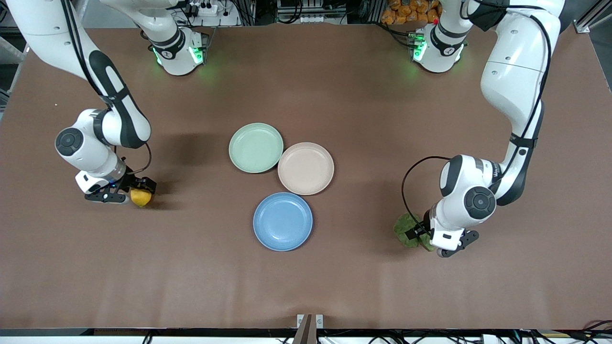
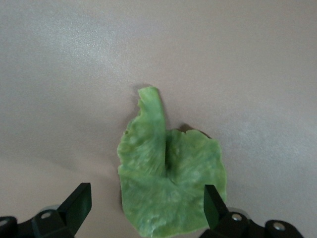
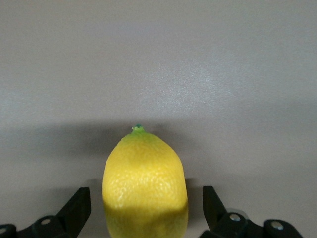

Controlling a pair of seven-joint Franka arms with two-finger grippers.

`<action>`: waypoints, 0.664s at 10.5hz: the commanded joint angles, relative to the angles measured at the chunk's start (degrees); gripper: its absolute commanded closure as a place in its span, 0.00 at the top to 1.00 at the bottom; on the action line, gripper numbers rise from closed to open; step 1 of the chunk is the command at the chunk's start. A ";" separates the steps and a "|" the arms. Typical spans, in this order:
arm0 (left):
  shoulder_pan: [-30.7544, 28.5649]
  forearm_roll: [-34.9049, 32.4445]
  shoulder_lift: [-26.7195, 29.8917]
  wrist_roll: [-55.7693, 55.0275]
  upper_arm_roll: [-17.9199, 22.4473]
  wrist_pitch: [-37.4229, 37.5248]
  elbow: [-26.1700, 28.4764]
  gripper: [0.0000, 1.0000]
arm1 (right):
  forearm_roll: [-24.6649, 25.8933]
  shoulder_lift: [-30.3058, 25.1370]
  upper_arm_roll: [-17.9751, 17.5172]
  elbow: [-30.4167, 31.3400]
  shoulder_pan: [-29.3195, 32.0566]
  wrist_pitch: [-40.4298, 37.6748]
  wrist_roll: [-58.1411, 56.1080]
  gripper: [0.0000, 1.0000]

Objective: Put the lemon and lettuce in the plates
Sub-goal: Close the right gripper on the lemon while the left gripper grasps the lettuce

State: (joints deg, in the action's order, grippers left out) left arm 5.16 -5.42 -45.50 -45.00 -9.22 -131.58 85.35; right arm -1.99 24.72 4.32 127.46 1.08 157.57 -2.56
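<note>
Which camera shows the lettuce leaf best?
The left wrist view: the lettuce lies in its lower middle, pale stem and crinkles plain, between the open left gripper's fingers. The front view shows a small green clump partly hidden by that arm; the right wrist view shows none.

A mint-green plate (image 1: 256,147) lies a little above the frame's centre on the brown table (image 1: 334,286). At the top edge, right of centre, sits a pile of orange things (image 1: 406,10); cables and a power strip (image 1: 205,8) show upper left of centre.

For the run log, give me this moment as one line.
left end effector: open around lettuce | right end effector: open around lemon | blue plate, beige-pink plate: empty
</note>
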 commanded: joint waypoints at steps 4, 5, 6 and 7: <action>0.73 -1.52 -3.45 -2.19 0.61 -3.77 -2.38 1.00 | 0.06 1.91 -0.46 0.42 0.06 2.74 -0.17 0.53; 1.25 -1.52 -4.06 -2.19 0.61 -3.77 -2.99 1.00 | 0.06 1.82 -0.46 0.42 -0.11 2.65 -0.17 0.30; 1.78 -1.52 -4.76 -2.11 0.96 -3.77 -3.70 1.00 | 0.06 1.82 -0.46 0.16 -0.11 2.30 -0.17 0.13; 2.39 -1.52 -5.21 -2.02 1.48 -3.95 -3.79 1.00 | 0.06 1.56 -0.46 -0.11 -0.11 2.04 -0.17 0.06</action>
State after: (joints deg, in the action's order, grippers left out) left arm 5.95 -5.42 -48.87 -45.23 -8.96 -135.13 83.81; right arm -1.99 26.41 4.12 127.44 0.86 159.16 -2.56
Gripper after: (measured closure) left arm 0.000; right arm 0.370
